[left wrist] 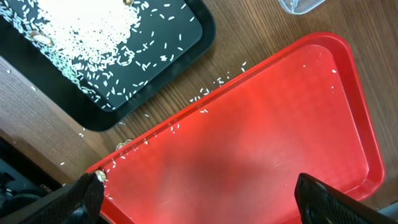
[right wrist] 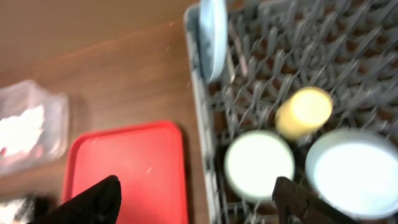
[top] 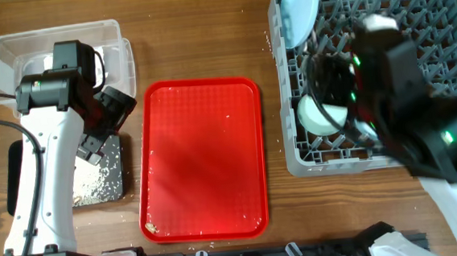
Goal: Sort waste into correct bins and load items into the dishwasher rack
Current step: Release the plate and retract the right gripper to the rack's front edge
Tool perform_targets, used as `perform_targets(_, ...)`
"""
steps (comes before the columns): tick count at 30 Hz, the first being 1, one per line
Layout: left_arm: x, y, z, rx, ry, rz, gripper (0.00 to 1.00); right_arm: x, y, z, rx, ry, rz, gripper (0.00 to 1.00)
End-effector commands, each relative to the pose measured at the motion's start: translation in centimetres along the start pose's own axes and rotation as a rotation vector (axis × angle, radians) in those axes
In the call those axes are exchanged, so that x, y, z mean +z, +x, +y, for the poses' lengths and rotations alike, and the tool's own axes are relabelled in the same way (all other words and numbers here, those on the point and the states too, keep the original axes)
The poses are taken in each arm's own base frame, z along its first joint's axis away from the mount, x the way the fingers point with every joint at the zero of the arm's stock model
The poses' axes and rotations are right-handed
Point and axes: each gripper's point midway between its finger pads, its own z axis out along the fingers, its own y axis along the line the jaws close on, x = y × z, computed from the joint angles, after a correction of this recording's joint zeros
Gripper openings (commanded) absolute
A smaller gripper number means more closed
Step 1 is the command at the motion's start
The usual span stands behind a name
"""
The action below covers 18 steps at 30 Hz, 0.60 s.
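The grey dishwasher rack point(top: 450, 64) holds the light blue plate point(top: 298, 10) standing on edge, the mint green bowl point(top: 318, 118) upside down, the yellow cup point(right wrist: 303, 112) and the light blue bowl point(right wrist: 356, 171). The clear tub point(top: 14, 54) holds crumpled white paper point(right wrist: 18, 127). The black tray point(left wrist: 93, 74) holds rice-like crumbs point(left wrist: 81, 37). My left gripper point(left wrist: 196, 199) is open and empty near the red tray's left edge. My right gripper point(right wrist: 199, 196) is open and empty above the rack's front left part. Cutlery is in the rack beside the light blue plate.
The flat red serving tray point(top: 202, 158) lies between the black tray and the rack, with a few scattered rice grains point(left wrist: 205, 93) on and beside it. Bare wooden table point(top: 197, 25) lies behind the tray.
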Motion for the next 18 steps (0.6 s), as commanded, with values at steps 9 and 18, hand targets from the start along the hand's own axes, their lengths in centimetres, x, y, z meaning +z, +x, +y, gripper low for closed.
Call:
perform_targets(9,-0.2,-0.4,0.3,-0.014,-0.003,-0.020,1.00,-5.1,8.6,-2.6,0.124,-0.235,-0.063,0.82)
perform_targets(18,-0.2,-0.4,0.3,-0.014,-0.003,-0.020,1.00,-6.4,10.2,-3.3,0.129,-0.300,-0.083,0.84)
